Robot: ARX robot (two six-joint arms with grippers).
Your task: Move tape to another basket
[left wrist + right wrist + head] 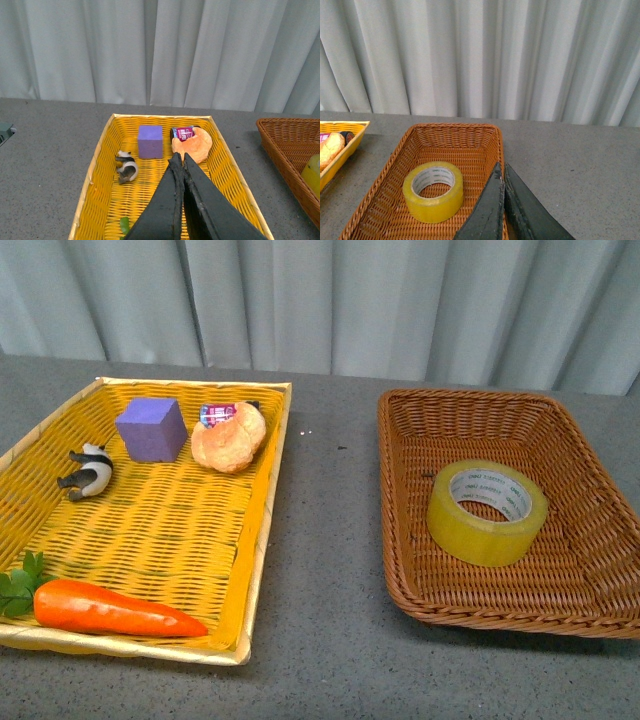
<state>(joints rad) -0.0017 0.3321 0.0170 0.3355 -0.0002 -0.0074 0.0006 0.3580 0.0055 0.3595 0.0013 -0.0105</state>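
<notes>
The yellow tape roll (487,511) lies flat inside the brown wicker basket (420,420) on the right of the table. It also shows in the right wrist view (433,191), in the basket (455,132). My right gripper (501,167) is shut and empty, above the basket's rim, beside the tape. My left gripper (180,158) is shut and empty, above the yellow tray (102,145). A sliver of the tape (314,172) and the basket (285,137) shows at the edge of the left wrist view. Neither arm shows in the front view.
The shallow yellow woven tray (262,500) on the left holds a purple cube (151,428), a bun-like pastry (229,437) with a small can-like cylinder, a panda figure (88,471) and a carrot (110,609). Grey tabletop lies between the containers; a curtain hangs behind.
</notes>
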